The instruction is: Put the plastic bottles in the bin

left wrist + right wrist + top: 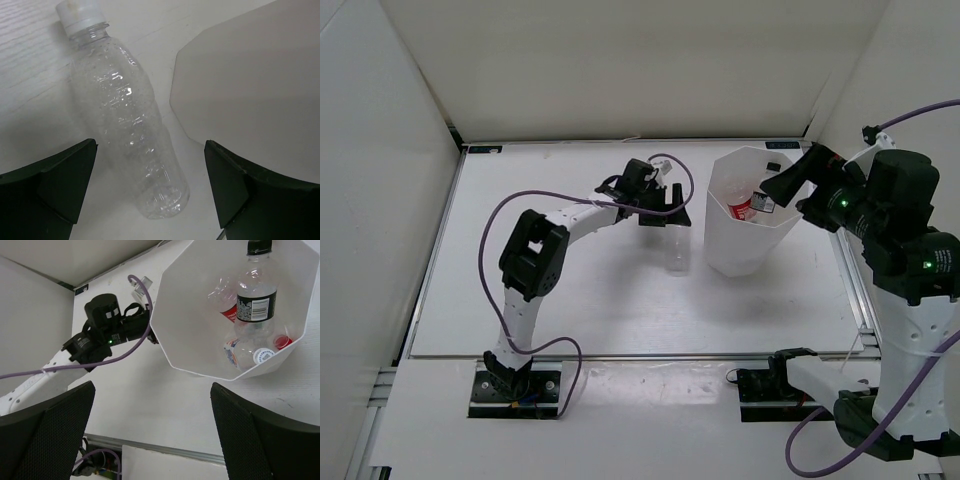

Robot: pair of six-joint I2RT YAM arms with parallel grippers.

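Beside the bin [735, 250], our left gripper [150, 165] hangs released over the last bottle [130, 125], so next we lower and squeeze.

You see the black-capped bottle [256, 295] cut off at the top edge; it covers part of the red-labelled bottle [229, 310].

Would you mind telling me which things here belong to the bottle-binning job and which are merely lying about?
Belongs to the job:
plain bottle, lying on the table beside the bin
black-capped bottle, red-labelled bottle and blue-white labelled bottle, inside the bin

Not part of it:
purple cable
white side wall
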